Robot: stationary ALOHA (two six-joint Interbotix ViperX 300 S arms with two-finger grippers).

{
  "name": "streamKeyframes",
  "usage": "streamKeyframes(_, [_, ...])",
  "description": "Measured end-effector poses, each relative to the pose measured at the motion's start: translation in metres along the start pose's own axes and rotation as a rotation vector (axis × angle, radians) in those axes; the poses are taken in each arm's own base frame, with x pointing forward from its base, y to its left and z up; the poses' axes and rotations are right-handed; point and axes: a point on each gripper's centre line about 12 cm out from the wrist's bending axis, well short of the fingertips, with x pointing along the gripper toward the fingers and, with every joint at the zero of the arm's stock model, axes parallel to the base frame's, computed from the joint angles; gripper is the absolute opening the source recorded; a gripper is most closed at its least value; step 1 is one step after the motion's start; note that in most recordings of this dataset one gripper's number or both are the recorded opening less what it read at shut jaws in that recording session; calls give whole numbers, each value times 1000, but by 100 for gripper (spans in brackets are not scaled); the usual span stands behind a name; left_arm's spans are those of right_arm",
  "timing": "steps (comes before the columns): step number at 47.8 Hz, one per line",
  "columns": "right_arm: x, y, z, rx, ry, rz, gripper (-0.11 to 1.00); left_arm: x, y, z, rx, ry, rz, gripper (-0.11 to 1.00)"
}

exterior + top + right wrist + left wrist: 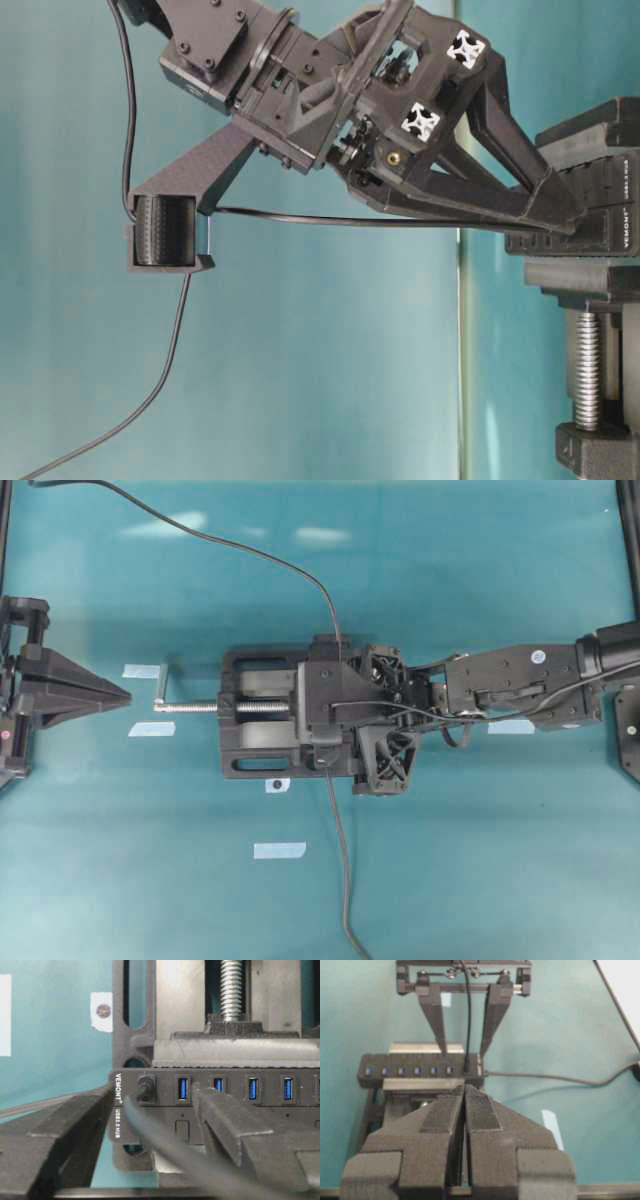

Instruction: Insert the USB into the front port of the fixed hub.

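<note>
**A:** From where I stand, the right gripper (165, 1125) is poised over the vise (262, 716) with its jaws spread wide and the USB plug between them. One finger lies left of the USB (144, 1088), the other comes down just right of it, over the row of blue ports. Neither finger touches the plug, as far as the right wrist view shows.

**B:** And the plug itself?

**A:** Seated in the end port of the fixed hub (215, 1091), the port nearest the white "VEMONT" lettering. Its dark cable (165, 1152) runs out of the port toward the wrist camera, passing between the two open fingers. From overhead the right gripper (345, 716) covers the hub almost wholly, so I cannot pick the plug out there.

**B:** The other arm?

**A:** The left gripper (465, 1095) is pulled back at the left edge of the table, well apart from the vise, its two padded fingers pressed together and gripping nothing. In the overhead view it shows as a closed dark wedge (105, 694) pointing at the silver screw handle (166, 686).

**B:** What surrounds it all?

**A:** The hub is clamped across the vise, which stands on a teal table (480, 860). A second cable (560, 1079) leaves the hub's end and trails off sideways. Pale tape strips (279, 850) dot the surface, one beside the vise bearing a dark spot (103, 1010).
</note>
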Motion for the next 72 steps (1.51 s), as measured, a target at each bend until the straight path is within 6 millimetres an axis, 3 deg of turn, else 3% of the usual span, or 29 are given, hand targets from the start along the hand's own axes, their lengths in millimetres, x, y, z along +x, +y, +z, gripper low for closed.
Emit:
streamKeyframes(12, [-3, 0, -3, -3, 31, -1, 74, 0, 0, 0, 0, 0, 0, 0])
streamKeyframes(42, [-39, 1, 2, -3, -63, 3, 74, 0, 0, 0, 0, 0, 0, 0])
streamKeyframes(72, [-50, 3, -4, -3, -112, 10, 74, 0, 0, 0, 0, 0, 0, 0])
